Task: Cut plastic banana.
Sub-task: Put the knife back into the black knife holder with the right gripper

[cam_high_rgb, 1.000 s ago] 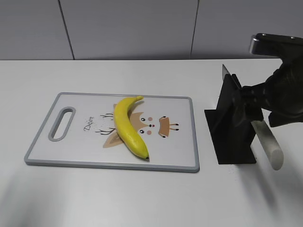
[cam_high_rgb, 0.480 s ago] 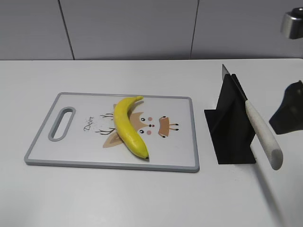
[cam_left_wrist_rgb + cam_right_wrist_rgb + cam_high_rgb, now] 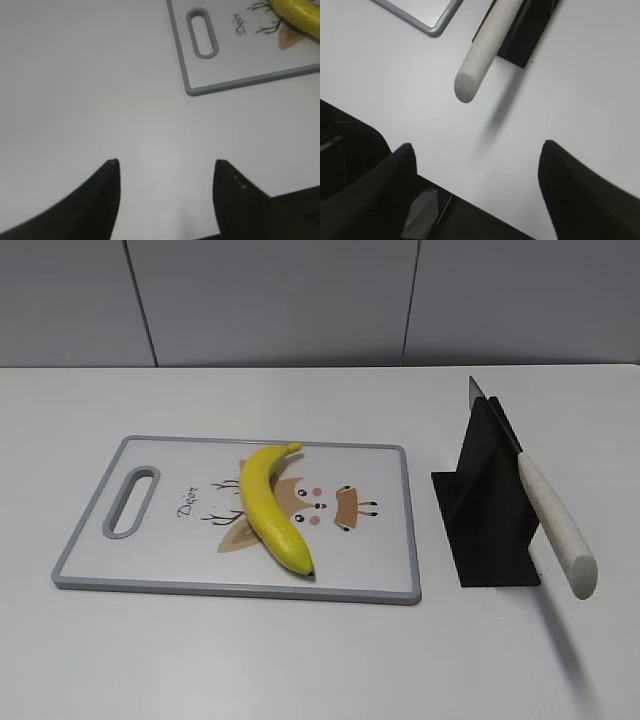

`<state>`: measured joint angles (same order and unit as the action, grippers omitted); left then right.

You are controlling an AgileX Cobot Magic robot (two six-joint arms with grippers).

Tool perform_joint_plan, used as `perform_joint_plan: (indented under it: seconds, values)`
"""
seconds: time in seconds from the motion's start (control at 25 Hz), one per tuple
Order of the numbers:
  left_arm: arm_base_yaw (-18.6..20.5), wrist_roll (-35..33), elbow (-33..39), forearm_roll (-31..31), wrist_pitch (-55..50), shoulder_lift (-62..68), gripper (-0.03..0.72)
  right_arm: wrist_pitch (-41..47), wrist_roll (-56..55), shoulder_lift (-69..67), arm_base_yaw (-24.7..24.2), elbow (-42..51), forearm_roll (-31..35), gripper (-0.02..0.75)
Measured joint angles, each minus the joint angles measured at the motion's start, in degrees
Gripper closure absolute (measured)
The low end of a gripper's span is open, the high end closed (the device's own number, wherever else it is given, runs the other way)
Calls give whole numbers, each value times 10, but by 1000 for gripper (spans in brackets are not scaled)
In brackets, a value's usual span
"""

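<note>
The yellow plastic banana (image 3: pixel 269 506) lies whole on the white cutting board (image 3: pixel 150 560), dark tip toward the front; part of it shows in the left wrist view (image 3: pixel 300 12). The knife (image 3: pixel 555 520) rests in a black stand (image 3: pixel 485 510), its white handle sticking out; the handle also shows in the right wrist view (image 3: pixel 487 50). My left gripper (image 3: pixel 166 167) is open over bare table left of the board. My right gripper (image 3: pixel 477 150) is open and empty, above the table's front edge near the handle's end. Neither gripper shows in the exterior view.
The cutting board has a grey rim and a handle slot (image 3: pixel 202 32) at its left end. The table's front edge (image 3: pixel 485 210) runs under my right gripper. A grey panelled wall (image 3: pixel 300 300) stands behind the table.
My right arm has drawn back from the knife and stand and has left the exterior view on the right. The knife stays in its stand. The banana has not moved.
</note>
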<state>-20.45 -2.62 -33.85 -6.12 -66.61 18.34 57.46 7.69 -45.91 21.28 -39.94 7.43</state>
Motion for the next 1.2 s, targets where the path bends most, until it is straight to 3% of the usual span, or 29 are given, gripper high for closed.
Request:
perform_joint_plan:
  seconds: [0.44, 1.2]
  values:
    - [0, -50, 35, 31, 47, -109, 115, -6, 16, 155, 0, 88, 0, 150]
    - [0, -61, 56, 43, 42, -186, 91, 22, 37, 379, 0, 107, 1, 150]
